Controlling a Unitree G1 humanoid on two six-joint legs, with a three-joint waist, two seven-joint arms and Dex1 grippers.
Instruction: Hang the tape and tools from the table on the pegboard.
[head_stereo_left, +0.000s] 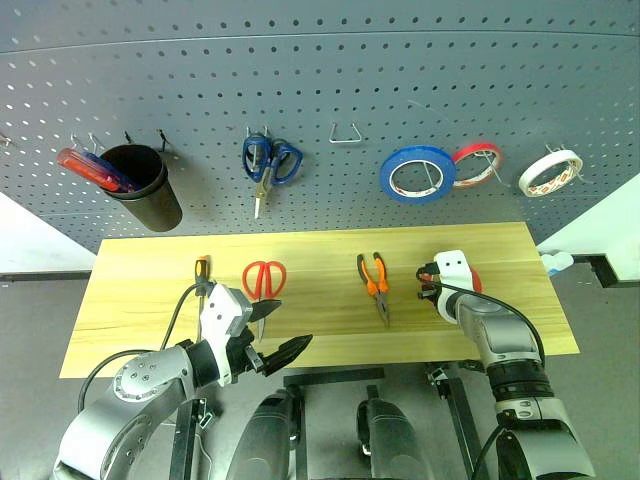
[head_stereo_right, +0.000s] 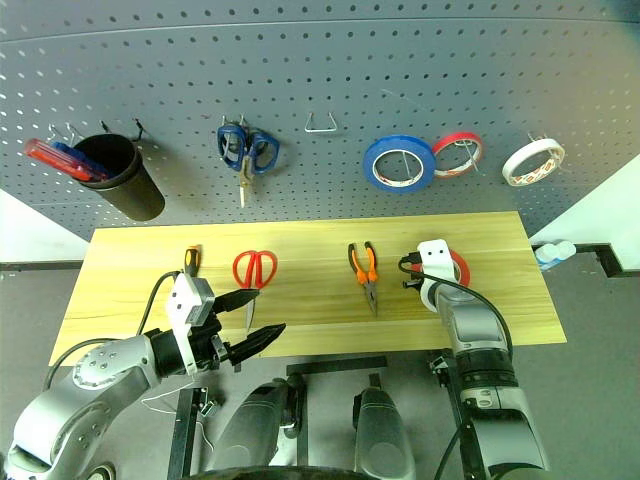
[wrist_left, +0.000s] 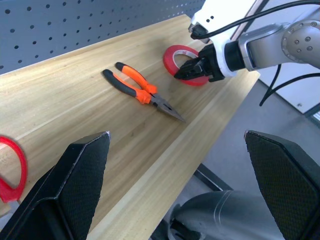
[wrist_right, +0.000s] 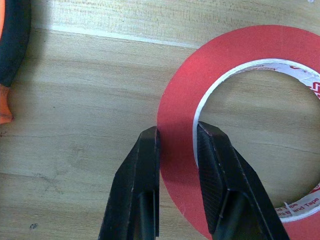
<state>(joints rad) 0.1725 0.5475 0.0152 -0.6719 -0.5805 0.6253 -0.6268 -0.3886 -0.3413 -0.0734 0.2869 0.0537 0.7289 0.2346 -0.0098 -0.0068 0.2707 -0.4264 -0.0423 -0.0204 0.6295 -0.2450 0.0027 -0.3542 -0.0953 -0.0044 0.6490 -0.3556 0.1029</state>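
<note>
Grasp step on red tape (wrist_right: 240, 125), flat at bench (head_stereo_left: 320, 250) right end: right gripper (wrist_right: 177, 137) fingers pinched on its wall, left gripper (wrist_left: 175, 145) wide and empty; next, lift to free pegboard (head_stereo_left: 320, 80) hook (head_stereo_left: 345, 133).

A round black plastic cup (head_stereo_left: 143, 186) hangs at the far left of the wall, and long red and blue things (head_stereo_left: 94, 169) stick out of its top. To its right, scissors with blue handles (head_stereo_left: 268, 163) hang with the blades pointing down. Next comes a bare bent wire hook (head_stereo_left: 345, 133). Then three rolls hang in a row: a big blue tape roll (head_stereo_left: 416, 175), a thin red tape ring (head_stereo_left: 477, 163) just beside it, and a white tape roll (head_stereo_left: 550, 172) at the far right.
</note>
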